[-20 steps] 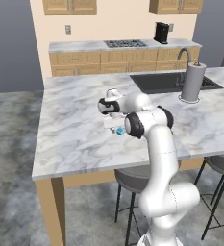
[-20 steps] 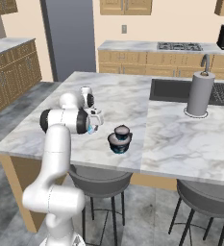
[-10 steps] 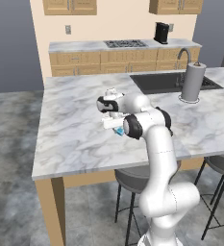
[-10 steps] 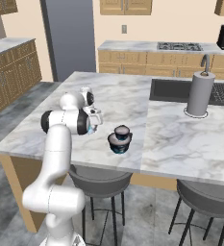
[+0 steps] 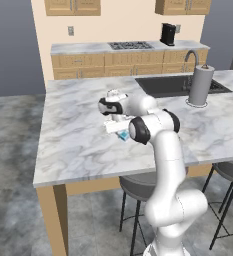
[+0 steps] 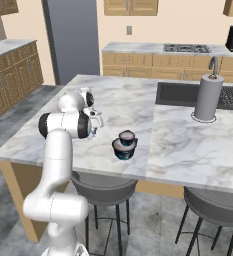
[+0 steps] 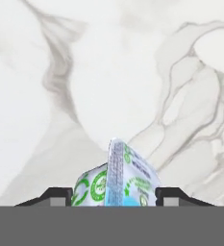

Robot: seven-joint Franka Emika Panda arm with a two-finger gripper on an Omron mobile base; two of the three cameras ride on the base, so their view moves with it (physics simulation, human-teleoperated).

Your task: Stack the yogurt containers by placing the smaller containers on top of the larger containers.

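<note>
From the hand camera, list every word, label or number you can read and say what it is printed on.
Nothing can be read.
Pale-blue yogurt cup between the gripper tips: green and grey print, too blurred to read.
Stacked dark tubs on the counter: too small to show any text.

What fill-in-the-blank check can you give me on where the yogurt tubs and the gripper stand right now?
1. The small dark tub sits on top of the ____ dark-blue tub.
2. Between the gripper tips shows the pale-blue ____.
3. The paper towel roll stands beside the ____.
4. The counter top looks like ____.

Missing: wider; cup; sink; marble
</note>
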